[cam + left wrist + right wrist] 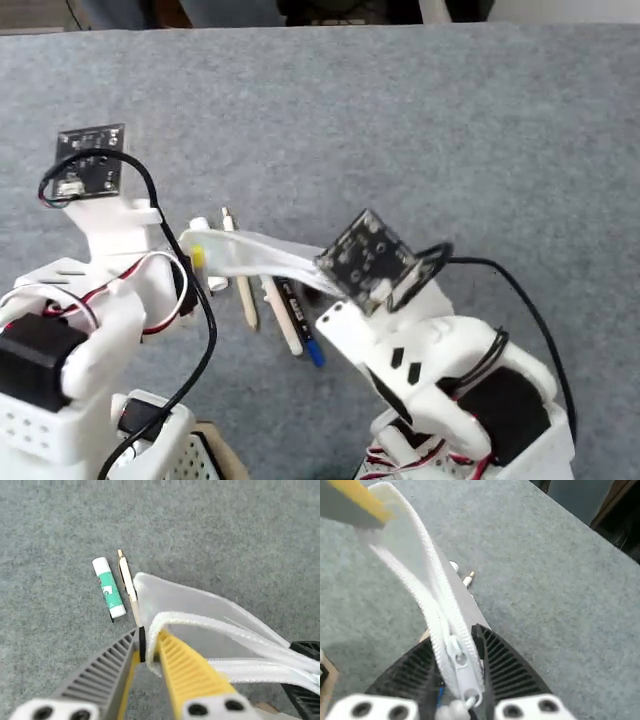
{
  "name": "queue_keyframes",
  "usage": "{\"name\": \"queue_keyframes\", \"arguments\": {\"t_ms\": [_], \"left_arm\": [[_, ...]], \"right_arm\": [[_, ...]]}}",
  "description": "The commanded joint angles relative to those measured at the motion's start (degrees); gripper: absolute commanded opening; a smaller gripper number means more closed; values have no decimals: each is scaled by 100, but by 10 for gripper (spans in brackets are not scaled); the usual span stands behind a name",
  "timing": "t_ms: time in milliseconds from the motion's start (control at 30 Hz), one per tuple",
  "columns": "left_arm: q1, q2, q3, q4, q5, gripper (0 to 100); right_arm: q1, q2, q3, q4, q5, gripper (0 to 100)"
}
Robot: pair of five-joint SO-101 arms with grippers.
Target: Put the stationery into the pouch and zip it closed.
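**2 grippers hold the white pouch above the table**

My left gripper (145, 642), with 1 yellow finger and 1 grey, is clamped on 1 end of the white mesh pouch (200, 615); its fingers are pressed together on the fabric edge. My right gripper (457, 640), with 2 black ribbed fingers, is clamped on the opposite end; the zipper slider (462, 672) sits between those fingers, its pull hanging towards the wrist. The pouch stretches between my 2 grippers, lifted off the grey table (450, 130); by my left fingers the 2 zipper edges stand apart and the mouth gapes.

The stationery lies on the table under and beside the pouch. A glue stick (109, 587) with a green label lies just beside a wooden pen (127, 585), roughly parallel to it; the pen's lower part runs under the pouch. From the high view, a white pen (283, 320) and a pen with a blue tip (310, 345) lie near my right arm, side by side, close to the wooden pen.
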Motion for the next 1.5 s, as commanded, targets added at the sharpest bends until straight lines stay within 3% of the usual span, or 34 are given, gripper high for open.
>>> {"name": "queue_keyframes", "arguments": {"t_ms": [0,167,600,867,1100,1333,1467], "left_arm": [[-84,-62,-365,26,316,192],[-84,-53,-312,26,387,275],[-136,88,215,-167,352,274],[-1473,730,251,-308,352,274],[-1560,844,286,-264,352,273],[-1543,844,224,-299,176,27],[-1297,844,154,-264,-53,43]], "right_arm": [[-35,382,-716,53,-387,12],[-35,549,-769,35,-501,12],[-281,549,-778,141,-501,12],[-281,207,-760,264,-466,12],[-273,180,-752,237,-484,12],[-255,180,-760,237,-492,12],[-255,180,-760,229,-492,12]]}}
